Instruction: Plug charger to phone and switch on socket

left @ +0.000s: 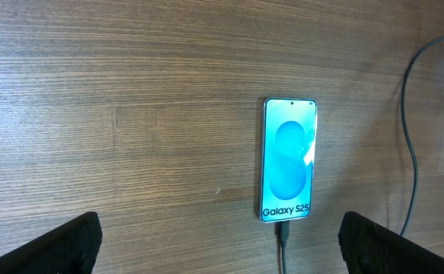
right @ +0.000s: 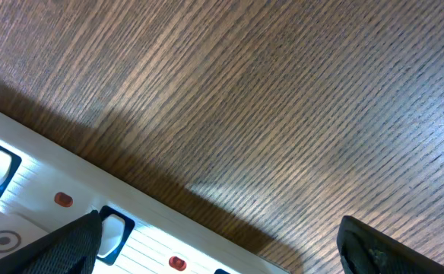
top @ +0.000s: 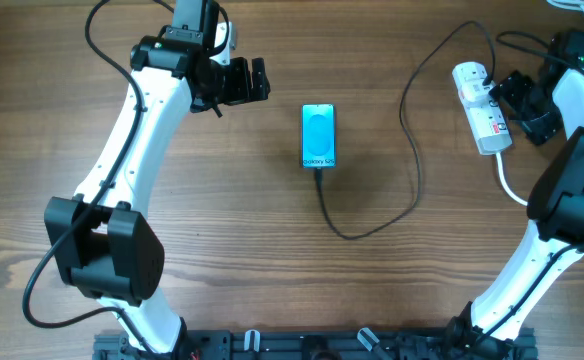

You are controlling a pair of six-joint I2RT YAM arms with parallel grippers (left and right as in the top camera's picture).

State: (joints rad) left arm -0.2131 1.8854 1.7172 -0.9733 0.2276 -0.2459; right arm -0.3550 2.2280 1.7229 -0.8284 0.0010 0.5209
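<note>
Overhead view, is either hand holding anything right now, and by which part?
Nothing is held. The left hand is open and empty, away from the flat turquoise-screened phone; the right hand is open by the white power strip.

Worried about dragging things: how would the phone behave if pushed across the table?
The phone lies flat on the wooden table, so it would probably slide, not tip. The thin cable at its end looks floppy and slack, so it should trail along, perhaps tugging once the loop straightens.

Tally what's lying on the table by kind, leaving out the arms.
Phone: 1
Power strip: 1
Black charger cable: 1
Total: 3
</note>
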